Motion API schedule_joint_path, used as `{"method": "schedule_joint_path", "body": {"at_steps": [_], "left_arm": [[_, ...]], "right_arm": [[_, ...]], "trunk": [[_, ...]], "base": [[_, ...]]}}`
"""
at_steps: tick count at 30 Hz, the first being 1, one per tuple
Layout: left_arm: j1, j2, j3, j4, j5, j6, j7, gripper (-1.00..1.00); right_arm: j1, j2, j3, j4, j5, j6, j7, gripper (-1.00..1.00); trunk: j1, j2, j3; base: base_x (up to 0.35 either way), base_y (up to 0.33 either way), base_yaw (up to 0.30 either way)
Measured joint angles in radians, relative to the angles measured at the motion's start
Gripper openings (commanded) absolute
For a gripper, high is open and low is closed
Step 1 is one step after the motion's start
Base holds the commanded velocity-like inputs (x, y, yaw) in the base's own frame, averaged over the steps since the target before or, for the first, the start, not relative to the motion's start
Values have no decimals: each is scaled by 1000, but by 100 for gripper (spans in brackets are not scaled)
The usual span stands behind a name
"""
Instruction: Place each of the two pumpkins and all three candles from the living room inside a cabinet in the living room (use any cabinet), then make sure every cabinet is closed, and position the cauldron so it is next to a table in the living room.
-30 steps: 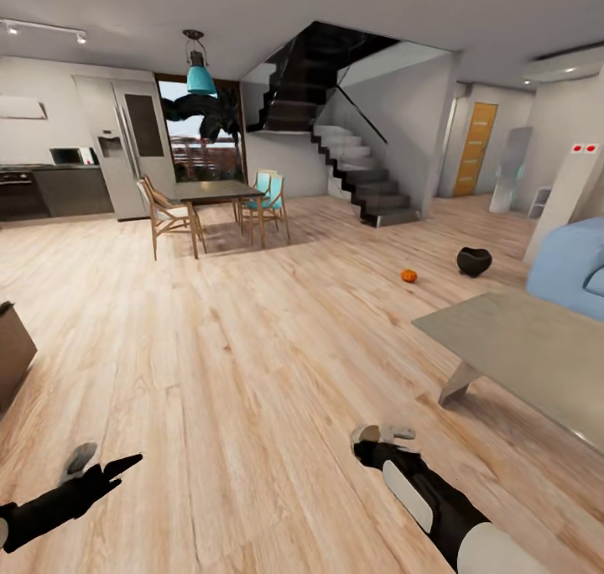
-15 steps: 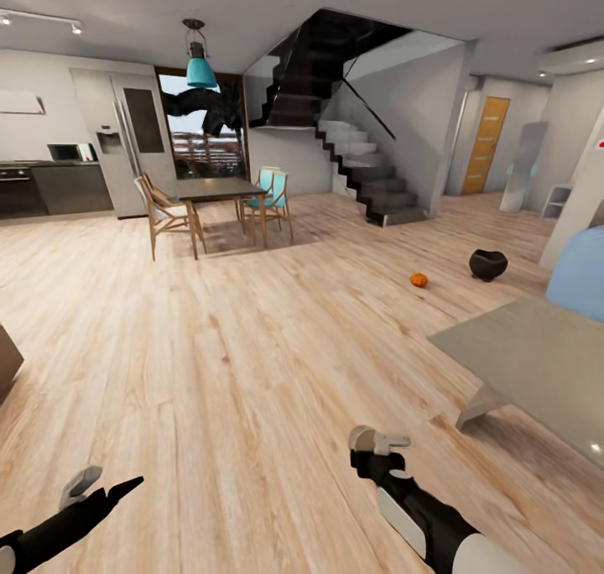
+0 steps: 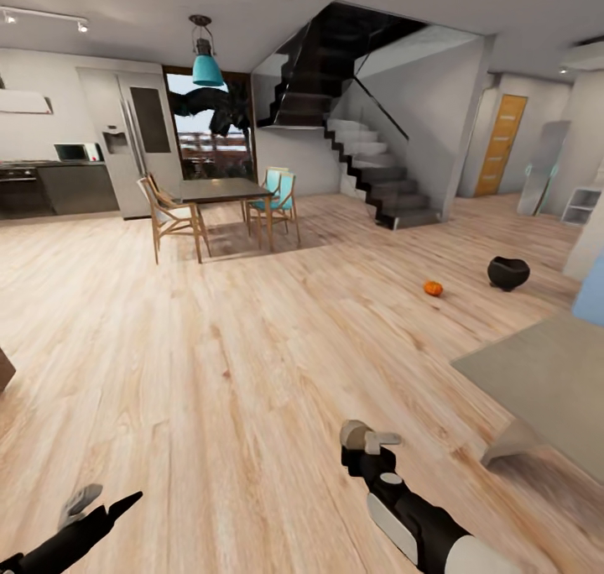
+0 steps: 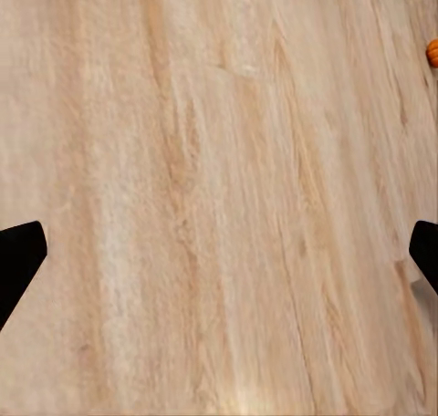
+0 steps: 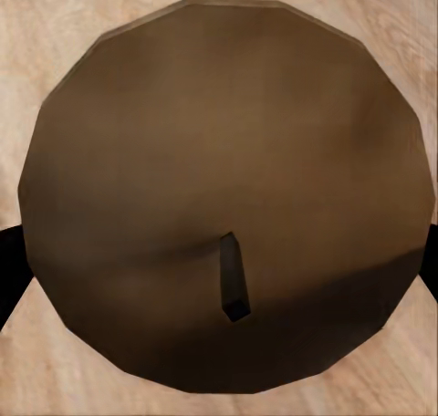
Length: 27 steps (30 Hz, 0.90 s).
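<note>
A squat brown candle (image 5: 219, 188) with a short dark wick sits between the black fingertips (image 5: 7, 275) of my right gripper (image 3: 367, 438), which is shut on it low over the wooden floor; in the head view the candle (image 3: 353, 432) looks taupe. My left gripper (image 3: 94, 503) hangs open at the lower left with nothing between its fingers (image 4: 18, 256). One orange pumpkin (image 3: 433, 288) lies on the floor at the right, and also shows in the left wrist view (image 4: 432, 53). The black cauldron (image 3: 508, 273) stands just beyond it. The grey-green table (image 3: 545, 373) is at the right edge.
A dark brown corner of furniture (image 3: 3, 369) pokes in at the left edge. Farther back stand a dining table with chairs (image 3: 220, 207), a black staircase (image 3: 369, 167) and a kitchen wall with a fridge (image 3: 130, 142). Bare wood floor (image 3: 235, 347) stretches ahead.
The whole head view has swung left, so pumpkin, cauldron and table sit further right in the picture. Both arms keep their pose; the right gripper still holds the candle.
</note>
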Motion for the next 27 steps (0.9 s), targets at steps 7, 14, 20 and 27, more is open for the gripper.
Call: {"method": "schedule_joint_path", "body": {"at_steps": [7,14,20,27], "left_arm": [[-1,-31,-3,41,-7,-61,124,100],[-1,-33,-3,44,-10,-68,157,100],[-1,-33,-3,45,-9,-68,158,100],[-1,-34,-3,44,-9,-96,159,100]], "right_arm": [[0,6,1,5,-1,-6,-1,-100],[0,6,1,5,0,-11,1,-100],[0,5,1,4,1,-28,11,-100],[0,6,2,4,1,-31,12,-100]], "trunk": [[0,0,-2],[0,0,-6],[0,0,-7],[0,0,-7]], "base": [[342,0,266],[342,0,216],[342,0,18],[342,0,0]]}}
